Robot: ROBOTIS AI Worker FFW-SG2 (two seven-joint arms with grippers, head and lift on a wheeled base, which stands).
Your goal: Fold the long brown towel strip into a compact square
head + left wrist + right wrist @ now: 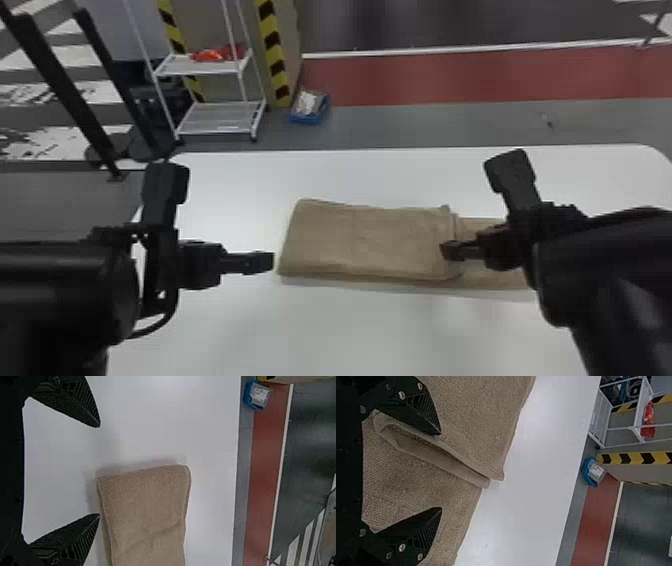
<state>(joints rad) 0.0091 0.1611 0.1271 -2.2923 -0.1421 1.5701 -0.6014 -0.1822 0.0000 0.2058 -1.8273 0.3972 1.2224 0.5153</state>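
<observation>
The brown towel (370,242) lies flat on the white table, its left part folded over in layers and a thinner single stretch running right beneath the right arm. In the head view my left gripper (272,261) is just off the towel's left end; in the left wrist view the left gripper (100,471) stands open beside the towel (146,510), nothing between its fingers. Over the layered edge is my right gripper (452,251). Seen from its wrist, the right gripper (441,471) is open above the towel (470,419), with the folded edges running between its fingers.
The white table (320,325) extends around the towel on the near and far sides. Beyond its far edge stand a white shelf cart (220,117) and a blue bin (309,107) on the floor.
</observation>
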